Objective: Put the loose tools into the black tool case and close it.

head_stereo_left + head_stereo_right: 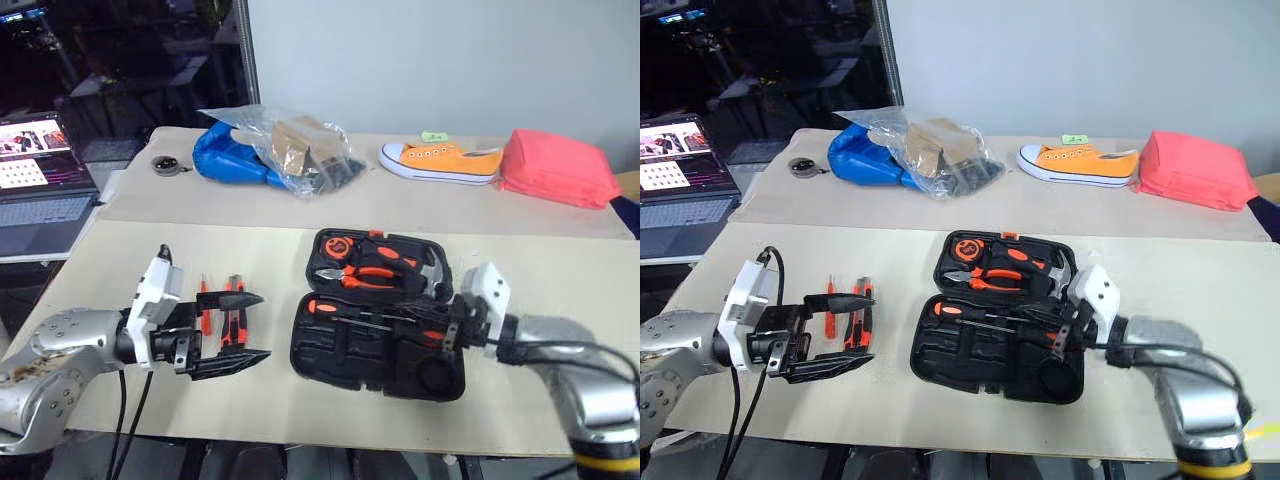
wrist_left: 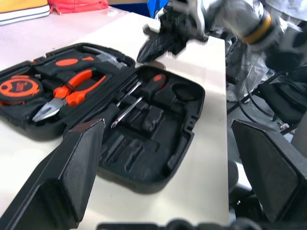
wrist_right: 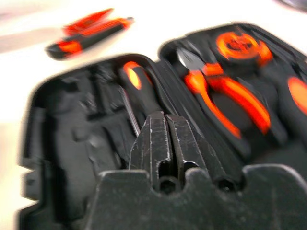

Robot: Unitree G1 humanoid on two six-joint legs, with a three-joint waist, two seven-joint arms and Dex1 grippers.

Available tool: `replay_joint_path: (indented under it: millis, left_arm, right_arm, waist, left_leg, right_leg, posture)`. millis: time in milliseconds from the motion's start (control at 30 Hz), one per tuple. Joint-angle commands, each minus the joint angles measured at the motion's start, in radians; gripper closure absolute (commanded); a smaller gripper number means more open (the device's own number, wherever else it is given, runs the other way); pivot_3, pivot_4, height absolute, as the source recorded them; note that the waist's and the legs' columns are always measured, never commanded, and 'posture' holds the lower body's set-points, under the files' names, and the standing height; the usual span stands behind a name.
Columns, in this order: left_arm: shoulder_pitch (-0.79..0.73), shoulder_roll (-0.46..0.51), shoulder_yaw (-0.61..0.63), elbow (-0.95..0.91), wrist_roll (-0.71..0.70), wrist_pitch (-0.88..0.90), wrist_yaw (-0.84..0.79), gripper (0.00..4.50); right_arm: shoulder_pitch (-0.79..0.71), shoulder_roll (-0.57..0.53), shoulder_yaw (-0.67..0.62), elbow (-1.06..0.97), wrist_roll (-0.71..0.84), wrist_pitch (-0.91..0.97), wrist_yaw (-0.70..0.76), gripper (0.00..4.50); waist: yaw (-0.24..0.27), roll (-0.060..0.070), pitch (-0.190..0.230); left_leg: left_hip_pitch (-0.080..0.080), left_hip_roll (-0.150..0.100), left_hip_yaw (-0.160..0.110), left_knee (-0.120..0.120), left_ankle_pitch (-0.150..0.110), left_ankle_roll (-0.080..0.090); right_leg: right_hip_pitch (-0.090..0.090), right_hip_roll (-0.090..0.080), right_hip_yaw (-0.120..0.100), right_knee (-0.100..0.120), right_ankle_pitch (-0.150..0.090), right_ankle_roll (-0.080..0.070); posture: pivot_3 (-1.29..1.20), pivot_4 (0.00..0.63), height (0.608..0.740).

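The black tool case (image 1: 335, 352) lies open in the middle of the table. Its far half holds orange-handled pliers (image 1: 365, 275) and a hammer. A black-and-orange screwdriver (image 1: 330, 308) lies in the near half. Left of the case, a thin orange screwdriver (image 1: 204, 305) and an orange-black utility knife (image 1: 233, 312) lie loose on the table. My left gripper (image 1: 265, 325) hovers wide open just in front of them, pointing at the case. My right gripper (image 1: 425, 318) is shut on nothing over the right end of the near half; its fingers (image 3: 165, 143) press together.
At the back stand a blue boxing glove partly under a clear plastic bag, an orange shoe (image 1: 440, 160) and a red pouch (image 1: 555, 168). A laptop (image 1: 40, 170) sits off the table's left edge. A small round object (image 1: 170, 164) lies at the back left.
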Motion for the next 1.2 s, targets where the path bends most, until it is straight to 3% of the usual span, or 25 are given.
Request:
replay_joint_path:
  millis: [33,167,333,433,533,700,800,967,1033,1200]
  left_arm:
    - [-0.016,0.0,0.011,0.003,0.006,-0.029,0.003,0.0]
    - [-0.009,-0.006,0.003,-0.001,0.015,-0.035,0.013,0.0]
    - [0.008,-0.026,0.003,-0.018,0.029,-0.038,0.054,0.0]
    - [0.02,-0.076,0.025,-0.025,0.046,-0.025,0.177,0.0]
    - [0.028,-0.149,0.034,-0.043,0.116,-0.019,0.366,0.0]
    - [-0.008,-0.216,0.078,-0.074,0.132,0.237,0.745,0.0]
    - [-0.033,-0.259,0.137,-0.082,0.076,0.408,0.903,0.0]
    - [0.01,-0.317,0.154,-0.134,0.138,0.538,1.079,0.0]
    - [0.025,-0.341,0.148,-0.152,0.152,0.575,1.12,0.0]
    - [0.033,-0.373,0.123,-0.166,0.201,0.603,1.175,0.0]
  right_arm:
    - [0.046,-0.026,0.081,0.021,-0.095,-0.108,-0.017,4.44]
    - [0.038,-0.122,0.196,0.131,-0.266,-0.211,-0.018,4.44]
    - [-0.01,-0.143,0.207,0.191,-0.283,-0.265,-0.037,4.44]
    - [-0.02,-0.089,0.109,0.121,-0.162,-0.304,-0.068,4.44]
    - [-0.009,-0.056,-0.005,0.001,0.067,-0.249,-0.028,4.44]
    - [-0.044,-0.164,-0.088,-0.133,0.329,-0.107,0.089,3.2]
    - [-0.118,-0.22,-0.088,-0.163,0.411,-0.056,0.133,2.1]
    - [-0.197,-0.278,-0.058,-0.162,0.451,-0.034,0.223,0.31]
    - [-0.213,-0.288,-0.043,-0.147,0.43,-0.049,0.249,0.03]
    - [-0.229,-0.28,-0.011,-0.121,0.375,-0.081,0.265,0.03]
  waist:
    - [0.0,0.0,0.0]
    - [-0.003,-0.002,-0.002]
    - [-0.003,-0.009,-0.004]
    - [0.0,-0.009,-0.004]
    - [0.007,-0.004,-0.001]
    - [0.008,-0.004,0.0]
    - [0.005,-0.006,0.001]
    - [0.009,-0.007,0.002]
    - [0.01,-0.007,0.002]
    - [0.015,-0.007,0.002]
  left_leg:
    - [0.0,0.0,0.0,0.0,0.0,0.0]
    - [0.004,0.0,0.003,0.0,0.0,0.0]
    - [0.014,0.001,0.002,0.0,0.0,0.0]
    - [0.02,0.002,0.002,-0.001,0.0,0.0]
    - [0.018,0.002,0.002,0.0,0.0,0.0]
    - [0.015,0.002,0.002,-0.001,0.0,0.0]
    - [0.014,0.002,0.0,-0.001,-0.002,-0.002]
    - [0.013,0.001,-0.001,-0.001,-0.003,-0.004]
    - [0.012,0.0,-0.001,-0.001,-0.003,-0.004]
    - [0.011,0.0,-0.002,-0.001,-0.003,-0.004]
  right_leg:
    - [0.001,0.0,0.0,0.0,0.0,0.0]
    - [0.003,-0.001,0.002,-0.001,0.0,0.0]
    - [0.014,-0.001,0.001,-0.002,-0.002,0.001]
    - [0.02,-0.002,0.002,-0.003,-0.004,0.003]
    - [0.019,-0.003,0.003,-0.003,-0.003,0.004]
    - [0.018,-0.002,0.003,-0.003,-0.003,0.005]
    - [0.017,-0.001,0.003,-0.003,-0.003,0.005]
    - [0.017,-0.002,0.001,-0.005,-0.002,0.004]
    - [0.017,-0.002,0.001,-0.007,-0.001,0.001]
    - [0.017,-0.003,-0.001,-0.008,0.0,0.001]
  posture:
    - [0.0,0.15,0.74]
    - [0.0,0.15,0.74]
    - [0.0,0.15,0.74]
    - [0.0,0.15,0.74]
    - [0.0,0.15,0.74]
    - [0.0,0.15,0.74]
    - [0.0,0.15,0.74]
    - [0.0,0.15,0.74]
    - [0.0,0.15,0.74]
    - [0.0,0.15,0.74]
